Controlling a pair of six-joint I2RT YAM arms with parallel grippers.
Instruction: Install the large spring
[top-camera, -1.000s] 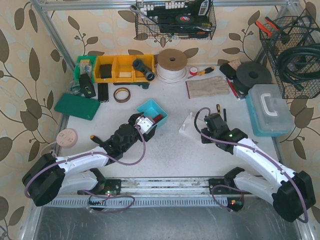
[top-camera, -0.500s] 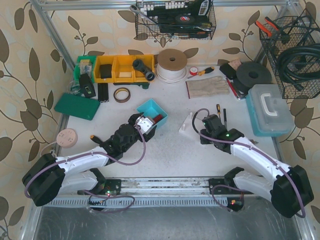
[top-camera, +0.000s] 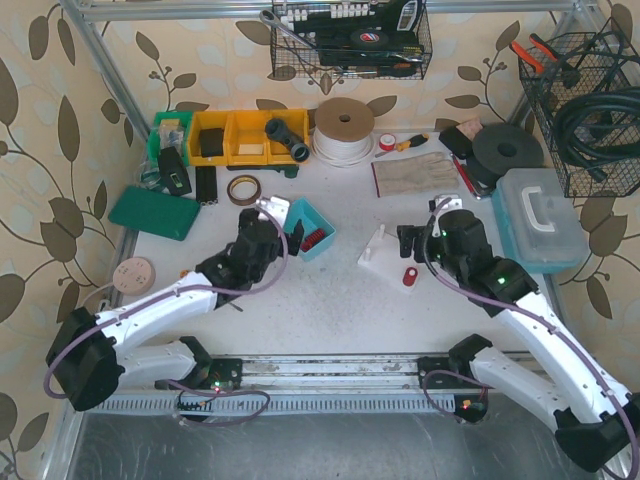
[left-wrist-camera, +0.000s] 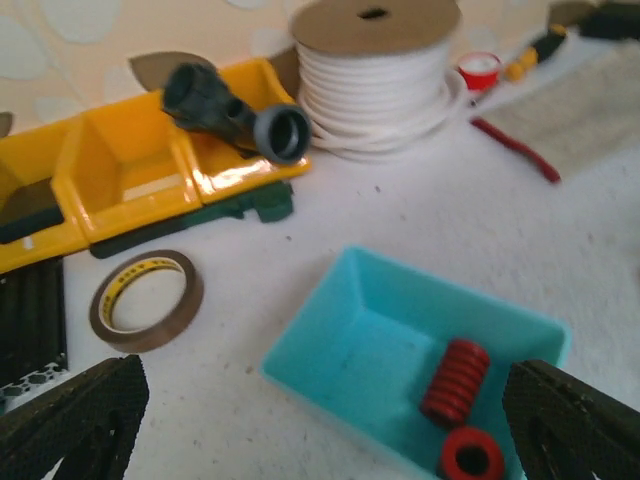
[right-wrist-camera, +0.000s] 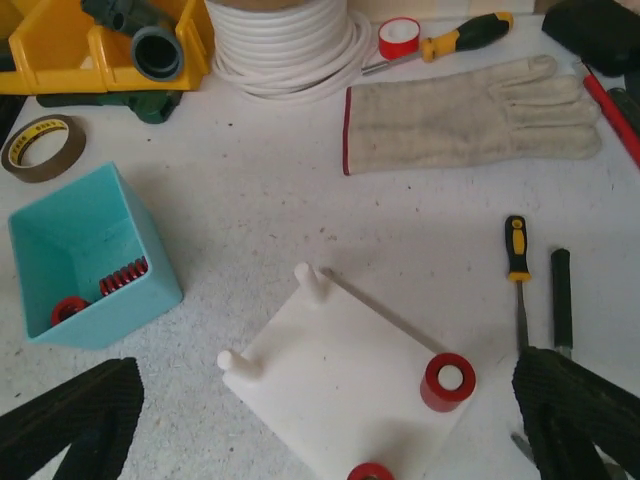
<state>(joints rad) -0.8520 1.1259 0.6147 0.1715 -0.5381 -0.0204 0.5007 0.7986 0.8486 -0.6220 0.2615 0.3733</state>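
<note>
- Left gripper (left-wrist-camera: 325, 405): fingers spread wide, nothing held, hanging over the near side of the bin (left-wrist-camera: 325, 315).
- Spring (left-wrist-camera: 455, 381): a red coil lying flat on the bin floor, ahead and to the right of the gripper's centre line. Its long axis runs away from the wrist camera, leaning slightly right. A red ring (left-wrist-camera: 472, 457) lies at its near end; whether they touch cannot be told.
- Judgement: the left arm is much the nearer. It needs to shift right, then close across the coil's width.
- Right gripper (right-wrist-camera: 325, 415): fingers spread, empty, over the white plate (right-wrist-camera: 330, 375), well apart from the bin.
- Plate: two bare pegs (right-wrist-camera: 310, 277) stand on the bin side, and a red sleeve (right-wrist-camera: 447, 382) sits at the opposite corner.
</note>
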